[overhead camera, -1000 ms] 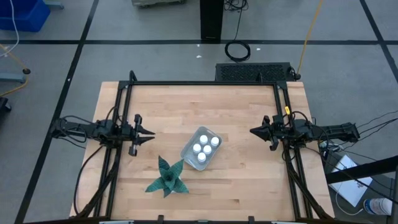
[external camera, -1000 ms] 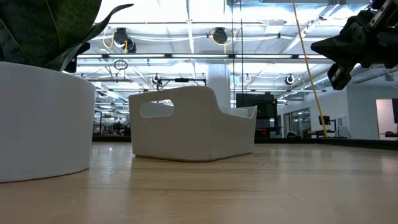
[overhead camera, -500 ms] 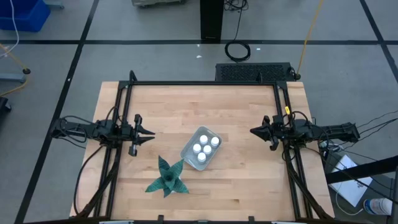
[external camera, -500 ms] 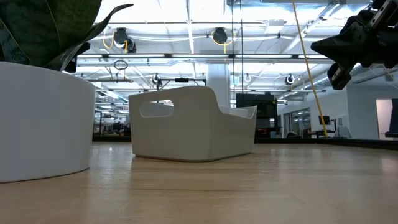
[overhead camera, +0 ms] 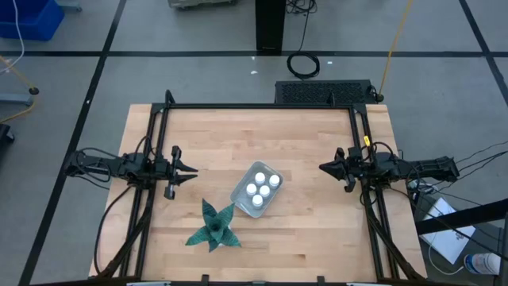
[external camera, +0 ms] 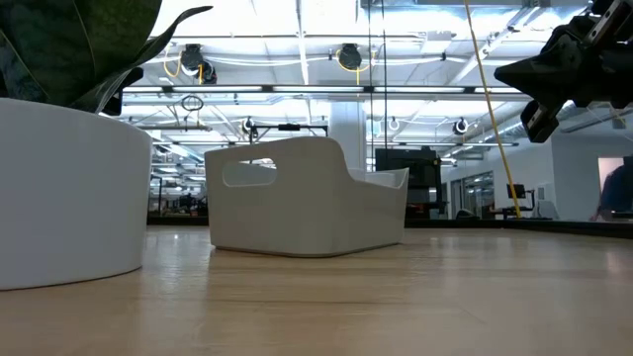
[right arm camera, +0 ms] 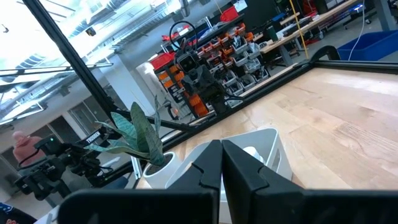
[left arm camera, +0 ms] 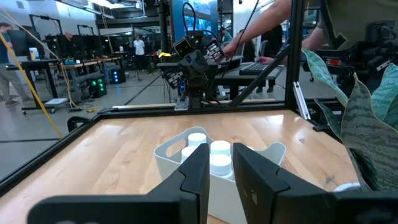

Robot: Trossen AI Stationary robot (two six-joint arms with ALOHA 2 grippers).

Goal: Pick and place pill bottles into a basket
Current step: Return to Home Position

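Note:
The basket (overhead camera: 238,195), a pale tray, stands near the table's middle. Several white pill bottles (overhead camera: 257,189) stand upright inside it. The basket also shows in the low view (external camera: 307,213), the left wrist view (left arm camera: 171,155) and the right wrist view (right arm camera: 267,146). My left gripper (overhead camera: 193,170) hovers at the table's left side, pointing at the basket, its fingers (left arm camera: 196,174) a narrow gap apart and empty. My right gripper (overhead camera: 321,168) hovers at the right side, shut and empty, and also shows in the low view (external camera: 502,71).
A green spiky plant (overhead camera: 213,226) in a white pot (external camera: 69,188) stands left of the basket toward the near edge. A black frame (overhead camera: 254,107) runs around the table. People stand in the room beyond (left arm camera: 267,18). Bare wood lies along the far side.

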